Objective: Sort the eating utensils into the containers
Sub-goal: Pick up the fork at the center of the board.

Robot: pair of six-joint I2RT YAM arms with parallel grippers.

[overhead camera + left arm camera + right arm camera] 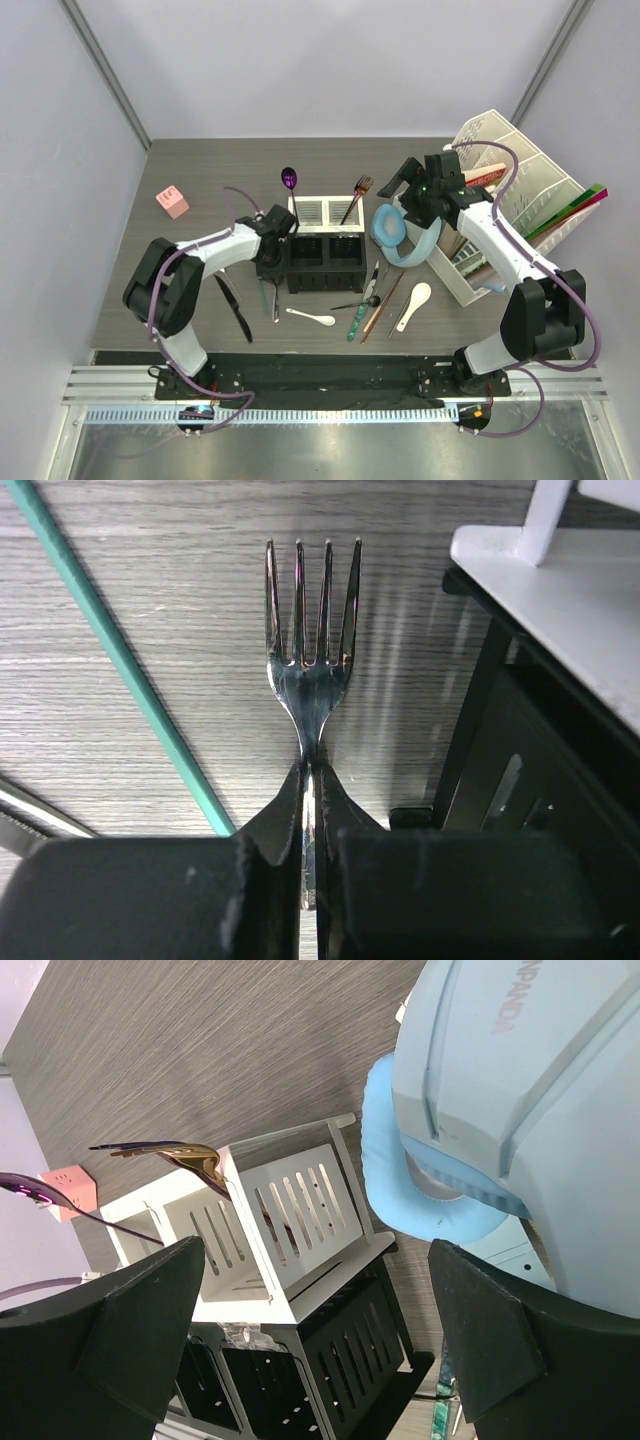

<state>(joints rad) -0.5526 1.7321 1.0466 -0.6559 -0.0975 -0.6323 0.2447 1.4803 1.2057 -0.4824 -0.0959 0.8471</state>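
The left gripper pinches a metal fork by its handle beside the black caddy. The right gripper gapes wide near pale blue headphones with lettering ending "PANDA".

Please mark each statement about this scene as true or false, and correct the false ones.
1. The left gripper is shut on a fork. True.
2. The right gripper is shut on something. False: it is open and empty.
3. A purple spoon stands in the caddy. True.
4. The pink block lies inside the caddy. False: it lies on the table, left of the caddy.
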